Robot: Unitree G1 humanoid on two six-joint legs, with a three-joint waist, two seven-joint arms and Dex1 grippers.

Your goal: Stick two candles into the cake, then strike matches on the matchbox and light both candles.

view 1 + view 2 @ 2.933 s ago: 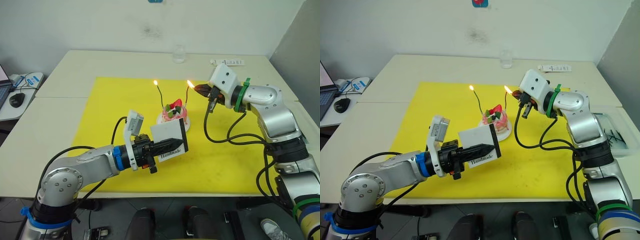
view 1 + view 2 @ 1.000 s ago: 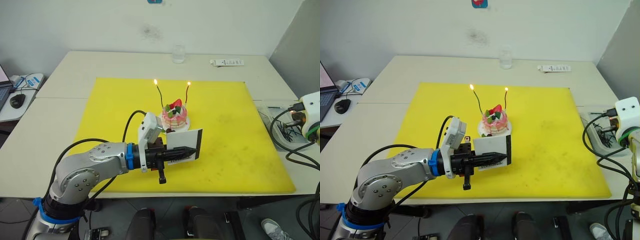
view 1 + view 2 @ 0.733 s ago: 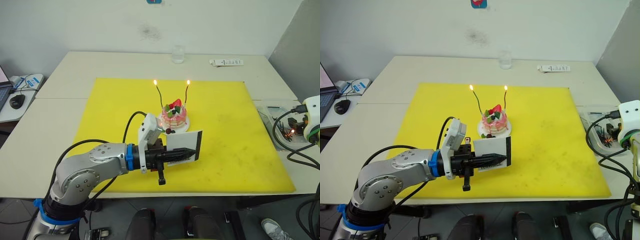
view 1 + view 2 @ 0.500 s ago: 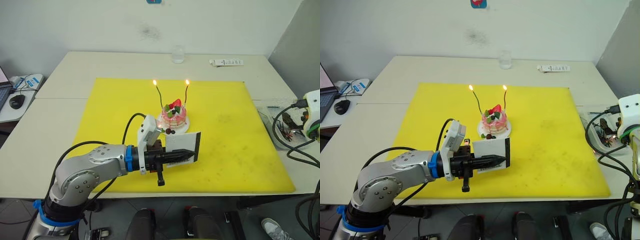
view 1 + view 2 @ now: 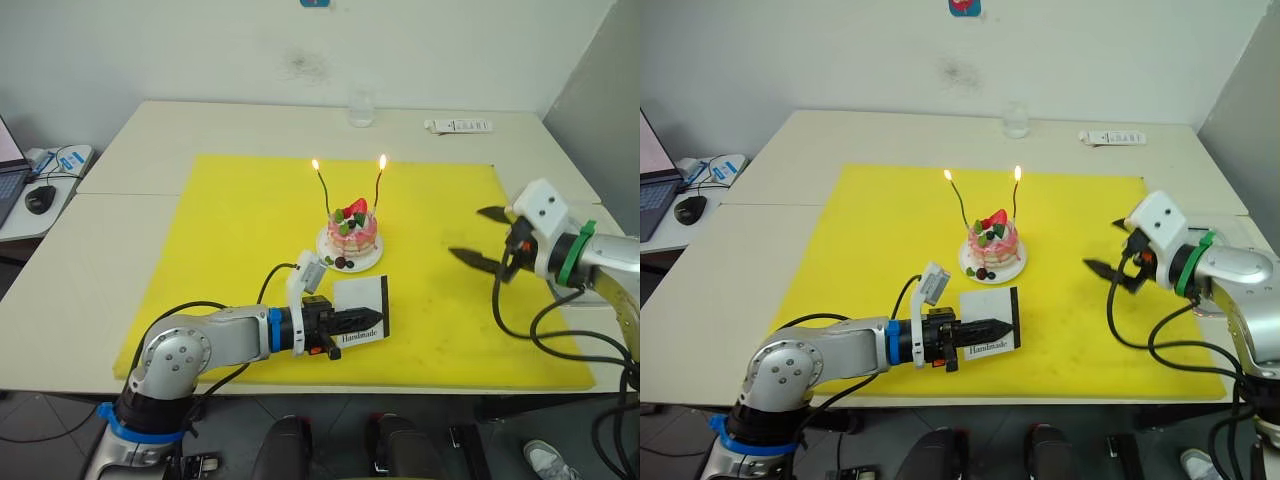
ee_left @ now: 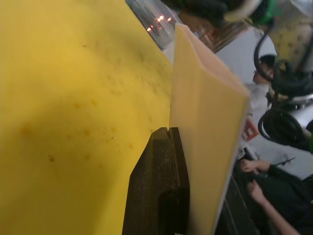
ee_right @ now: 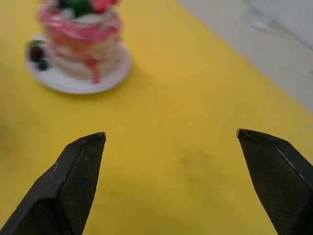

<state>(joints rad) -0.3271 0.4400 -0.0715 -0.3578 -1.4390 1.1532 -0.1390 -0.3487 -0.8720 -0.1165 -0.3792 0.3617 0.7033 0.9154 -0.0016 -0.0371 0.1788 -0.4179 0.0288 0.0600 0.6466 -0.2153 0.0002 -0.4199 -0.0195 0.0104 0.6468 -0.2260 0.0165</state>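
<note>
The left gripper (image 5: 372,322) is clamped on the matchbox (image 5: 361,310), holding the white box low over the near part of the yellow mat (image 5: 240,230); the word "Handmade" reads in black along the box's lower edge, and a black striking strip runs down its right edge. In the left wrist view one black finger (image 6: 159,196) presses flat against the box's pale face. The right gripper (image 5: 1107,250) hangs over the mat's right side with its two black fingers spread wide and nothing between them, pointing toward the cake (image 5: 992,240). The pink-and-white cake sits on its small white plate (image 5: 1012,271) mid-mat, just beyond the matchbox. Both candles (image 5: 324,192) stand in it, each tipped with a flame. Farther back on the table stand a clear glass (image 5: 360,108) and a white remote (image 5: 458,126), its markings too small to read.
</note>
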